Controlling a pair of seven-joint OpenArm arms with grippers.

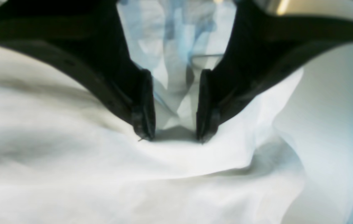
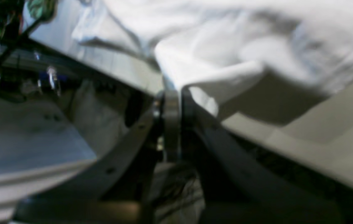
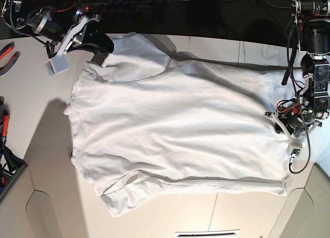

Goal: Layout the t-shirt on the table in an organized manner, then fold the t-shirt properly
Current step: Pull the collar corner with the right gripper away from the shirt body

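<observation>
The white t-shirt (image 3: 175, 124) lies spread and wrinkled across the off-white table (image 3: 46, 124). My right gripper (image 3: 103, 46) is at the shirt's far left corner. In the right wrist view it (image 2: 172, 91) is shut, with the t-shirt's (image 2: 226, 46) edge pinched at the tips and lifted a little off the table (image 2: 319, 130). My left gripper (image 3: 282, 122) is at the shirt's right edge. Seen from the left wrist, it (image 1: 175, 138) stands open, its fingertips (image 1: 145, 130) pressed down into the t-shirt (image 1: 176, 174) with a ridge of cloth rising in the gap.
Red-handled pliers (image 3: 7, 49) lie at the table's far left, with more tools (image 3: 4, 119) along the left edge. The table's back edge runs just behind the shirt, and beyond it are dark cables. The front edge has angled cut-outs.
</observation>
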